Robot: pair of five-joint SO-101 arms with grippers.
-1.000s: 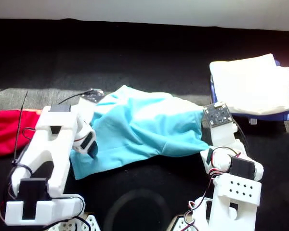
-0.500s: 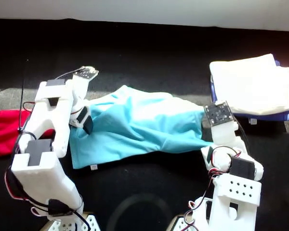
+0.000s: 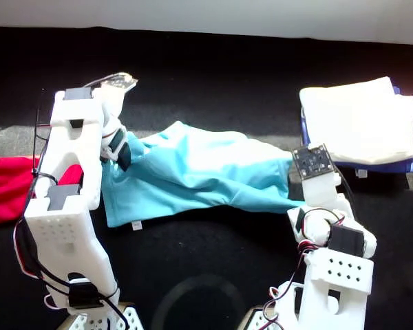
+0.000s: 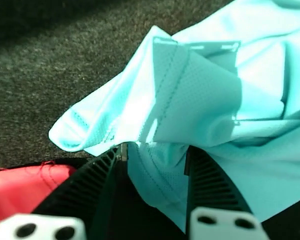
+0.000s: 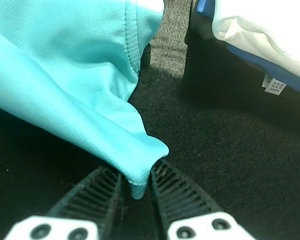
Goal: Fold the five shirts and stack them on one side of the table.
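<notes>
As seen from above, left to right: red shirt (image 3: 7, 189) bunched at the worktop (image 3: 213, 82) edge, partly hidden behind the left arm (image 3: 65, 206); left hand (image 3: 122, 155) part open around the left edge of the turquoise shirt (image 3: 199, 175); shirt spread mid-worktop, long axis left to right, lying between both hands, hem label (image 3: 135, 224) toward the near side; right hand (image 3: 296, 187) pinching the right corner; folded stack (image 3: 358, 124), white over blue, at far right, apart from the shirt. Left wrist view: bunched hem between fingers (image 4: 210, 185), red cloth just beside. Right wrist view: corner tip clamped narrowly, stack's label (image 5: 273, 86) close by.
</notes>
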